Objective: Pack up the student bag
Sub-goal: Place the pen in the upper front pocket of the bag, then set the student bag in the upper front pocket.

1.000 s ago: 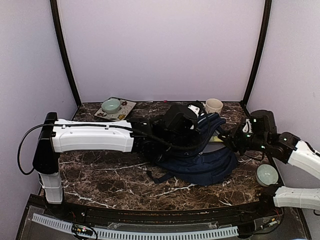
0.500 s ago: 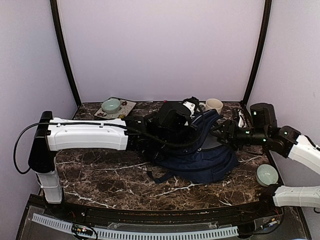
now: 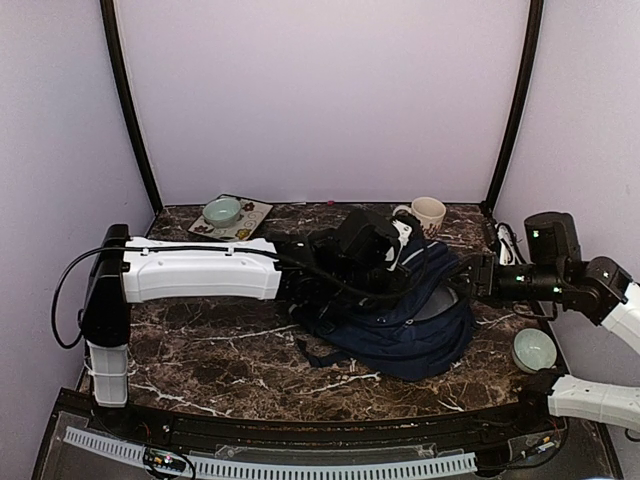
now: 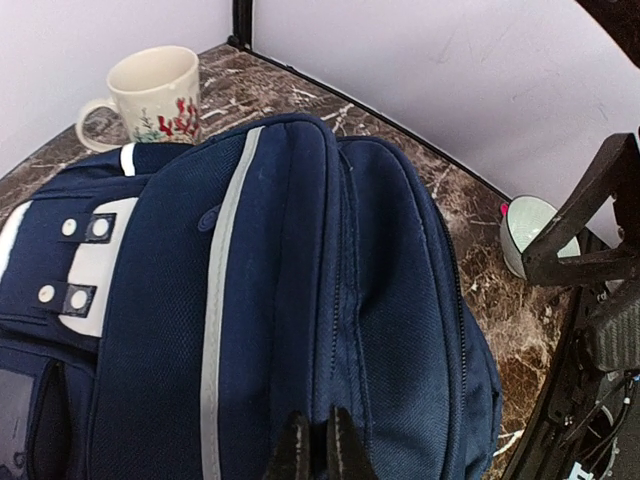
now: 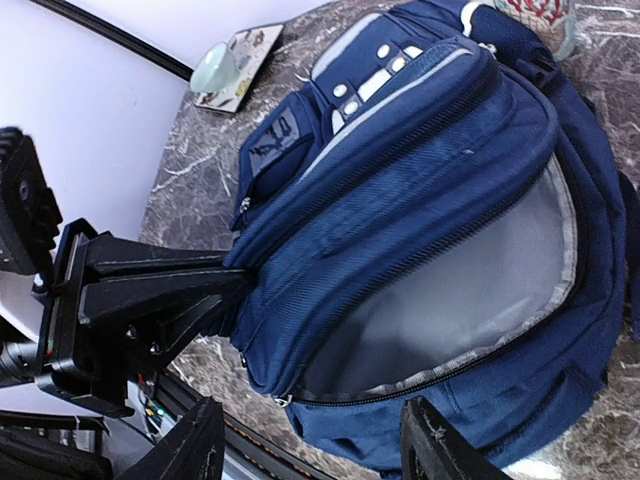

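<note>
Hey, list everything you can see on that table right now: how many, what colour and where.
student bag: one, navy blue with white patches, lying mid-table, one compartment unzipped, grey lining showing
mug: one, cream with red flowers, back right, behind the bag
bowls: two, pale green, one on the mat at back left, the other front right
mat: one, pale, patterned, back left
table: one, dark brown marble
left gripper: one, black, shut on the bag's edge
right gripper: one, black, open, facing the unzipped compartment

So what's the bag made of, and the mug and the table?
The bag looks like woven navy cloth, matte, with visible weave and stitched seams. The mug seems glazed ceramic, smooth, cream-coloured. The table looks like dark marble with white veins, maybe only a print.
</note>
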